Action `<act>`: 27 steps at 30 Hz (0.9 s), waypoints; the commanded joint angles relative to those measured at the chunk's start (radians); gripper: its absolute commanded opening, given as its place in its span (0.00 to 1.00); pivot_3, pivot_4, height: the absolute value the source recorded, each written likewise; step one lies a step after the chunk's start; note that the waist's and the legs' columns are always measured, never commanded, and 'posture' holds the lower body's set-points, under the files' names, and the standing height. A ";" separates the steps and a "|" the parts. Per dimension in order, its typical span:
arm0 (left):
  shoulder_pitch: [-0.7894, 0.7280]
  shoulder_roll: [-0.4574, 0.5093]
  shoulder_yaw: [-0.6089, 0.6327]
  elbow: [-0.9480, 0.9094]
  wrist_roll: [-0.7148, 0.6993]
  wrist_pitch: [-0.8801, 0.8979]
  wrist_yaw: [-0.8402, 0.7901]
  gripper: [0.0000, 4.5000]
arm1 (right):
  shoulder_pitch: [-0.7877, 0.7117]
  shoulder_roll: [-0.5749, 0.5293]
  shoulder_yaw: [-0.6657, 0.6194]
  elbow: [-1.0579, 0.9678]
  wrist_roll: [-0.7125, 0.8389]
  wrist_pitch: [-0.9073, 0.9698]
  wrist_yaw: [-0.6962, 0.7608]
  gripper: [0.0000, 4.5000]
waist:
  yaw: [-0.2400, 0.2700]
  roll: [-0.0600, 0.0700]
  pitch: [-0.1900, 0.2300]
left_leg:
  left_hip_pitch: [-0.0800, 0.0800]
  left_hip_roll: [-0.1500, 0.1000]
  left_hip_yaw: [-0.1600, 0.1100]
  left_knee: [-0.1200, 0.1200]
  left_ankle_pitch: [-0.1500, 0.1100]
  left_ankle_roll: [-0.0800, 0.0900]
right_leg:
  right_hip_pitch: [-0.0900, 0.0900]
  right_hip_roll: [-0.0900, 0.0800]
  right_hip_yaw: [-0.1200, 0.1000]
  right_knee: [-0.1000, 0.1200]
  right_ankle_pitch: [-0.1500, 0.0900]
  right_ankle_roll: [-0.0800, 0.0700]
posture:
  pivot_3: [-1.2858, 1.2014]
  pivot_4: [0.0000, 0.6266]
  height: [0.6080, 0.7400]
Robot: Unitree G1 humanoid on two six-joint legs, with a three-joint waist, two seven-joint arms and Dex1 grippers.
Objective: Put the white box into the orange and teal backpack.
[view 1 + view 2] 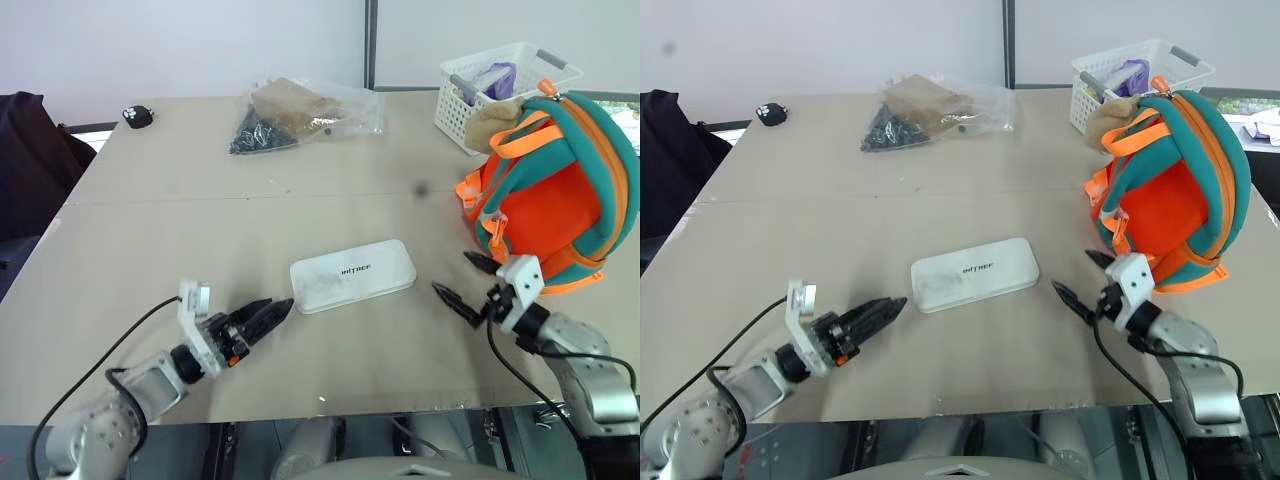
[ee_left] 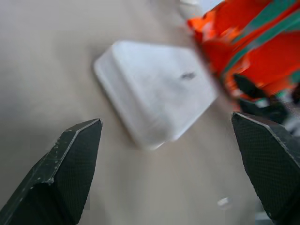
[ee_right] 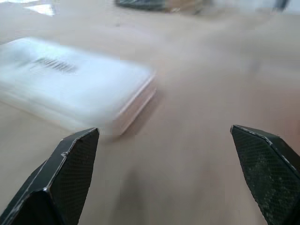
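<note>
your left claw [image 1: 262,315] hangs released just short of the white box [image 1: 352,274], your right claw [image 1: 464,281] spread wide on its other side. the box lies flat mid-counter [image 1: 200,200]; beyond it, at right, stands the orange and teal backpack [image 1: 560,190].

Setting: an indoor test or lab-type room, arranged for tabletop handling trials; exact kind cannot be told.
Work surface: wide beige laminate table [image 1: 200,200], plain, with a seam running across it.
Backdrop: bare pale wall [image 1: 180,45] along the far edge, split by a dark vertical post [image 1: 370,45].
Props: white plastic lattice basket [image 1: 500,95] at far right; clear plastic bag of dark small parts and brown paper [image 1: 295,115] at far centre; small black object [image 1: 138,116] at far left.
Furnishing: dark seat or cloth [image 1: 30,160] beside the table's left edge.
</note>
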 commanded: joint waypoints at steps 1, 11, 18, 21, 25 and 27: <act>-0.066 0.012 0.011 0.070 -0.088 0.096 0.141 1.00 | -0.054 0.010 0.037 0.007 -0.106 -0.016 -0.079 0.99 | 0.000 0.000 0.000 | 0.000 0.000 0.000 0.000 0.000 0.000 | 0.000 0.000 0.000 0.000 0.000 0.000 | 0.52 0.24 1.00; -0.319 0.023 -0.135 0.208 -0.084 0.374 0.352 1.00 | -0.158 0.022 0.181 0.135 -0.486 -0.170 -0.298 0.99 | 0.010 0.003 -0.002 | 0.000 -0.004 0.000 0.000 0.001 -0.002 | -0.001 -0.001 -0.001 0.001 0.000 0.000 | 0.52 0.24 1.00; -0.405 -0.073 -0.171 0.247 -0.075 0.431 0.406 1.00 | -0.159 0.116 0.256 0.109 -0.455 -0.120 -0.244 0.99 | 0.024 0.004 -0.004 | 0.000 -0.005 -0.001 0.000 0.001 -0.002 | 0.000 -0.002 0.000 0.001 0.000 0.000 | 0.52 0.24 1.00; -0.405 -0.120 -0.170 0.258 -0.082 0.440 0.412 1.00 | -0.145 0.187 0.248 0.076 -0.391 -0.051 -0.241 0.99 | 0.026 0.004 -0.005 | 0.000 -0.006 -0.002 0.000 0.001 -0.002 | 0.000 -0.002 0.000 0.000 0.000 0.000 | 0.52 0.24 1.00; -0.400 -0.178 -0.118 0.282 -0.140 0.432 0.431 1.00 | -0.135 0.202 0.233 0.057 -0.378 -0.016 -0.230 0.99 | 0.028 0.006 -0.006 | 0.000 -0.007 -0.003 0.000 0.001 -0.002 | 0.000 -0.003 0.000 0.000 0.000 0.000 | 0.52 0.24 1.00; -0.400 -0.199 -0.077 0.300 -0.174 0.417 0.441 0.88 | -0.133 0.193 0.225 0.058 -0.377 -0.018 -0.225 1.00 | 0.027 0.006 -0.006 | 0.000 -0.008 -0.003 0.000 0.001 -0.002 | 0.000 -0.003 -0.001 0.000 0.000 0.000 | 0.52 0.24 1.00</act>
